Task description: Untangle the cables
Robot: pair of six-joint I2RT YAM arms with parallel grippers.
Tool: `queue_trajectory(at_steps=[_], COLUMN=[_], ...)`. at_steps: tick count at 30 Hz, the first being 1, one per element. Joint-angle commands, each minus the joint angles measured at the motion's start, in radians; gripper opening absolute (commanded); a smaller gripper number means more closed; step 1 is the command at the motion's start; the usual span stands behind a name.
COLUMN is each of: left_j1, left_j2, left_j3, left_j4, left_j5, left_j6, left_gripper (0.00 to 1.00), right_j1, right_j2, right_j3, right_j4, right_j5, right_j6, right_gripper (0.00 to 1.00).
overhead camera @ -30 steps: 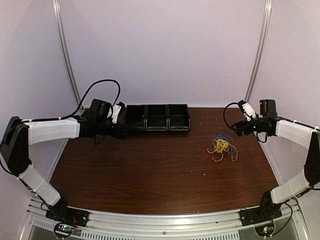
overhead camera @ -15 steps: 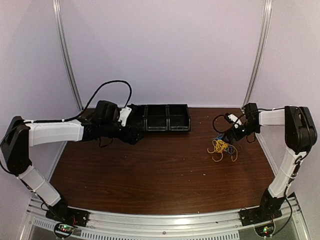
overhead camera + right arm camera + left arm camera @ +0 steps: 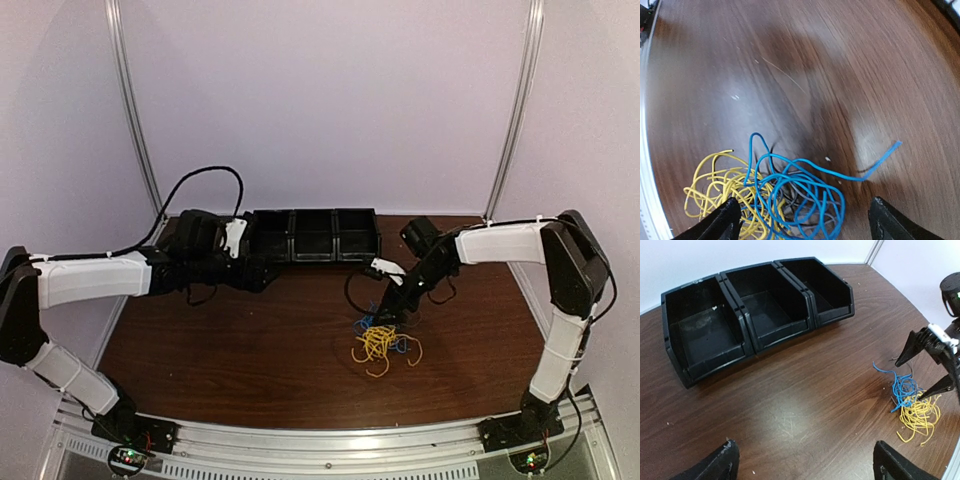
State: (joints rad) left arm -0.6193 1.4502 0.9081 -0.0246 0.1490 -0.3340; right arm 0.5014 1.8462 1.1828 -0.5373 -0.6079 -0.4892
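Observation:
The cables are one tangle of yellow, blue and dark wire point(image 3: 384, 343) lying on the brown table right of centre. In the right wrist view the blue wire point(image 3: 801, 192) loops over the yellow wire point(image 3: 720, 192), with dark grey strands between them. My right gripper point(image 3: 386, 314) is open and hovers just over the tangle, its fingertips point(image 3: 726, 220) standing on either side of it. The left wrist view shows the tangle point(image 3: 914, 407) at far right under the right gripper point(image 3: 912, 380). My left gripper point(image 3: 262, 277) is open and empty point(image 3: 807, 467), well left of the cables.
A black tray of three open bins point(image 3: 315, 236) stands at the back centre of the table and also shows in the left wrist view point(image 3: 760, 310). The table's front edge with a metal rail point(image 3: 320, 440) lies just beyond the tangle.
The tangle has moved from the right side of the table toward the centre front. My right arm has swung left and down with it. My left arm shifted slightly.

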Motion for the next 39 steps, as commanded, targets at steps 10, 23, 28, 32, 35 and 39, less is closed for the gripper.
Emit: queue_trajectory(at_steps=[10, 23, 28, 32, 35, 39], left_j1=[-0.197, -0.275, -0.275, -0.275, -0.275, -0.275], left_j2=[-0.014, 0.229, 0.303, 0.348, 0.338, 0.319], left_j3=[-0.088, -0.060, 0.001, 0.049, 0.053, 0.031], left_j4=[0.139, 0.477, 0.497, 0.479, 0.448, 0.442], left_j5=[0.076, 0.189, 0.192, 0.230, 0.196, 0.170], left_j6=[0.035, -0.083, -0.076, -0.088, -0.081, -0.078], left_gripper=[0.92, 0.91, 0.90, 0.90, 0.91, 0.91], right_j1=[-0.098, -0.098, -0.025, 0.035, 0.065, 0.072], right_j2=[-0.136, -0.396, -0.390, -0.338, -0.309, -0.286], right_j3=[0.056, -0.195, -0.250, -0.239, -0.214, -0.195], right_j4=[-0.085, -0.173, -0.130, -0.122, -0.119, -0.103], right_j5=[-0.171, -0.076, -0.017, -0.006, -0.014, -0.020], right_j6=[-0.028, -0.293, -0.282, -0.275, -0.267, -0.260], right_gripper=[0.90, 0.52, 0.45, 0.39, 0.39, 0.39])
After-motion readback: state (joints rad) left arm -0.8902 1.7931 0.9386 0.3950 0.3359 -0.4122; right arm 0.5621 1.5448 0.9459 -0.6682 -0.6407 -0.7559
